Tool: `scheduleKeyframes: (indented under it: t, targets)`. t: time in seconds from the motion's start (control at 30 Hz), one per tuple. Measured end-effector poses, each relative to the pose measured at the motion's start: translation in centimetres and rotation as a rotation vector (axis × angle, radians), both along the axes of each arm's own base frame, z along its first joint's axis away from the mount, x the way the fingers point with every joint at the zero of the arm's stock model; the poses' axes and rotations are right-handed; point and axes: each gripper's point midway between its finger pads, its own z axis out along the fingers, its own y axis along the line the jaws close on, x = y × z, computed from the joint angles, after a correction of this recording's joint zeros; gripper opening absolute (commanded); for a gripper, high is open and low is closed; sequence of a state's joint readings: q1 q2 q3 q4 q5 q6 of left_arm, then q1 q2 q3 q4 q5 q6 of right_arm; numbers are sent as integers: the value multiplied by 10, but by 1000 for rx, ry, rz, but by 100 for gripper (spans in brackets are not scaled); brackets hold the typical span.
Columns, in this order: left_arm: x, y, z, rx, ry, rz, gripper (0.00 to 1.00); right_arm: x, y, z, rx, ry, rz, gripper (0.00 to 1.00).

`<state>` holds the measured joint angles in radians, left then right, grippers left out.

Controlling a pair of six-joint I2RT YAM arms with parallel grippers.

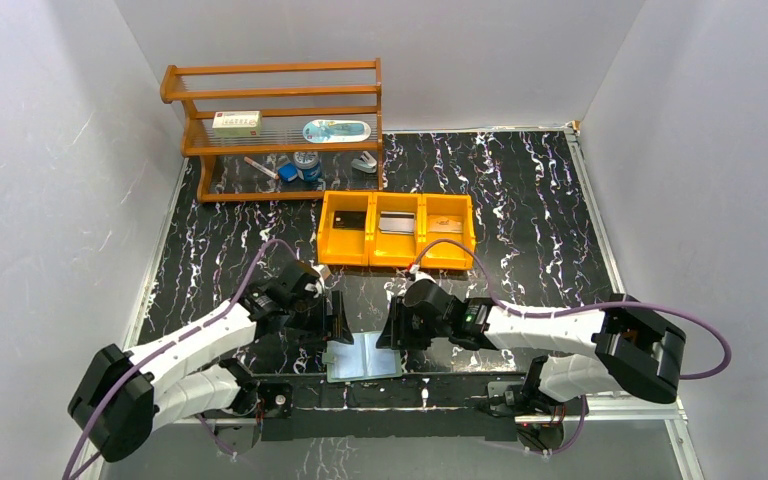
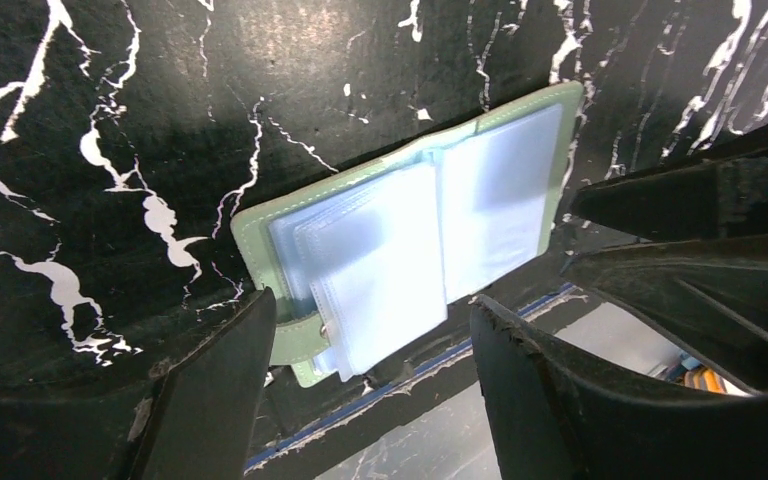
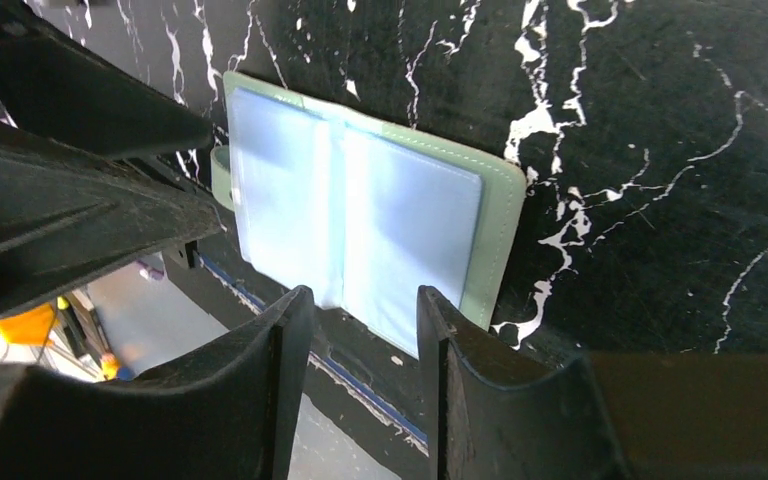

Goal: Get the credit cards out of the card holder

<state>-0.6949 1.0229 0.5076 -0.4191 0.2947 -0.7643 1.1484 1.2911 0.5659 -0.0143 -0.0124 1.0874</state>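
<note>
Probably to steady the open card holder (image 1: 365, 357) (seemingly empty), left gripper (image 2: 370, 310) and right gripper (image 3: 365, 300) flank it, fingers (image 3: 250, 400) apart.

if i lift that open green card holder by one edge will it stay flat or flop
Probably flops: the card holder is two thin panels joined at a fold, its clear sleeves fanning up loosely. Likely light: the sleeves look empty. The glossy plastic may slip when pinched.
</note>
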Motion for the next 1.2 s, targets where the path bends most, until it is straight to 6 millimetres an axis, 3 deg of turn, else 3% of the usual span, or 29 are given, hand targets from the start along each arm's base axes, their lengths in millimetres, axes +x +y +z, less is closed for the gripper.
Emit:
scheduleKeyframes:
  t: [0.4, 0.5, 0.8, 1.07, 1.2]
  targets:
    - [-4, 0, -20, 87, 34, -15, 46, 2, -7, -27, -87, 39, -48, 48]
    - [-5, -2, -24, 86, 39, -20, 42, 2, -3, -27, -79, 45, -38, 40]
    - [-5, -11, -26, 47, 22, -17, 28, 2, 2, -32, -85, 37, -6, 0]
    - [1, -13, -18, 18, -31, 3, 1, 13, 2, -22, -68, -11, -55, 0]
    - [9, -16, -16, 10, -67, 2, 0, 27, -1, 1, -19, -72, -127, 0]
